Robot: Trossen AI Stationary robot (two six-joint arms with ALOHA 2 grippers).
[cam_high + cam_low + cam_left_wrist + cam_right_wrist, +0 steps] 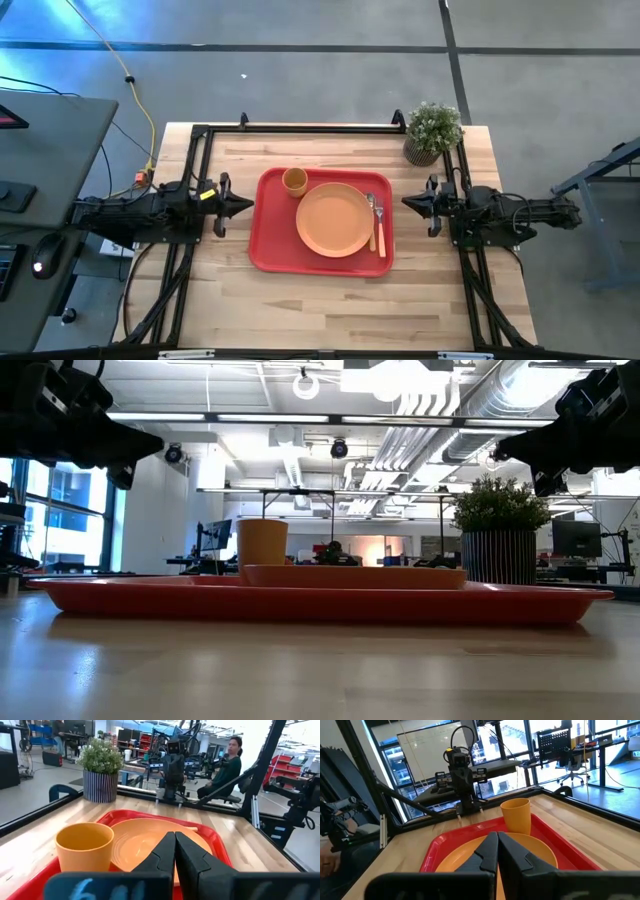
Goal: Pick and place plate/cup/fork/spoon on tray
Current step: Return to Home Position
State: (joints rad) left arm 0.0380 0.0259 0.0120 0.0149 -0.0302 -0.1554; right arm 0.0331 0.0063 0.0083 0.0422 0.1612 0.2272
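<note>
1. Mid-worktop [300,310], between the two arms: tray [268,255], carrying all four pieces.
2. On the tray: plate [333,220] in the middle. Cup [294,181] upright just beside the plate's edge, toward the left arm. Cutlery [381,238] laid side by side along the plate's edge on the right arm's side, with fork and spoon impossible to tell apart here.
3. Left pincer [248,206]: pressed together on nothing, raised off the worktop, just beside the tray's left rim.
4. Right pincer [408,202]: likewise pressed together and empty, raised, near the tray's right rim but apart from it.
5. Placing judged finished, with the arms already parked.
6. Handling, as a guess: rigid, light plastic throughout, smooth and likely slippery.
7. Best taken by the raised rim, tray and plate alike, and the cup by its wall at the lip.
8. If lifting the loaded tray, keep it level, or expect the cup to tip and the cutlery to slide.
</note>
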